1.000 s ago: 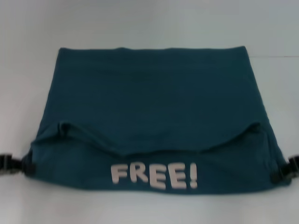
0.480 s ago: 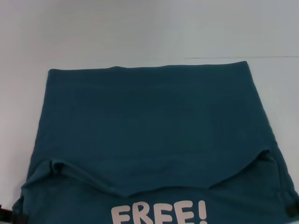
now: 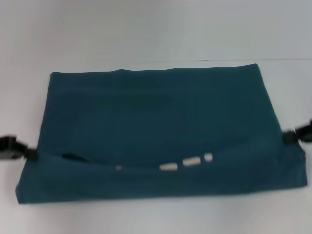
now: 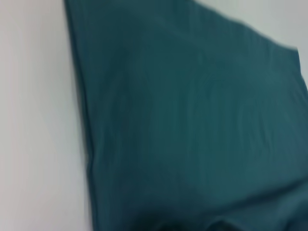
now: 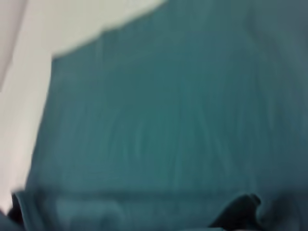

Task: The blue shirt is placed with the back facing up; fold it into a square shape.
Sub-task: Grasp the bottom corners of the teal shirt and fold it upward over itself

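The blue shirt [image 3: 156, 112] lies on the white table as a wide, dark teal rectangle. Its near part is folded up and away over the rest, and only scraps of the white lettering [image 3: 191, 161] show at the fold line. My left gripper [image 3: 30, 152] is at the shirt's left edge. My right gripper [image 3: 288, 137] is at its right edge. Each is shut on the side of the folded flap. The left wrist view [image 4: 192, 120] and the right wrist view [image 5: 168, 120] show only teal cloth and table.
The white table [image 3: 146, 29] runs all round the shirt, with a faint seam line [image 3: 287, 60] at the far right. No other objects show.
Both grippers have moved away from me along the shirt's sides, carrying the near flap over. The "FREE!" lettering, in full view a second ago, is now almost hidden in the fold.
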Available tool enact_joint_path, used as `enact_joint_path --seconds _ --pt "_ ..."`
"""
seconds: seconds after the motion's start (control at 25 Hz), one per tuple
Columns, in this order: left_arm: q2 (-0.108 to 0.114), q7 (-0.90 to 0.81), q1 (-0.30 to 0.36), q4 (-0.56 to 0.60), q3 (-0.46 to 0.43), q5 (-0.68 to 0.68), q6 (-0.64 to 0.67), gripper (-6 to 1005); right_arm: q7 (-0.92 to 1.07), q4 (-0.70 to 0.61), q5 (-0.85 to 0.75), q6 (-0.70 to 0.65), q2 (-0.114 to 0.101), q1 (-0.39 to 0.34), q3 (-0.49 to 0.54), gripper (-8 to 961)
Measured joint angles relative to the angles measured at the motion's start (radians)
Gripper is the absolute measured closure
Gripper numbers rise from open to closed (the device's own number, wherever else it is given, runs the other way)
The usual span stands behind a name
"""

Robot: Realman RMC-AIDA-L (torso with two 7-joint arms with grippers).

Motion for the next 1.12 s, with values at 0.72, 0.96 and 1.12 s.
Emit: enact_joint_path --seconds 0.72,0.96,1.12 --pt "-0.026 -0.144 -0.187 -0.138 0.064 -0.001 -0.514 999 0.056 0.155 0.034 0.635 0.047 0.17 -0.11 895" --pt "-0.052 -0.166 -0.197 -0.141 0.082 -0.002 -0.641 999 0.056 0.194 0.036 0.827 0.075 0.195 -0.171 895" --pt "-0.064 -0.179 -0.203 -0.141 0.091 -0.003 -0.714 998 0.056 0.205 0.035 0.895 0.085 0.215 -0.186 896"
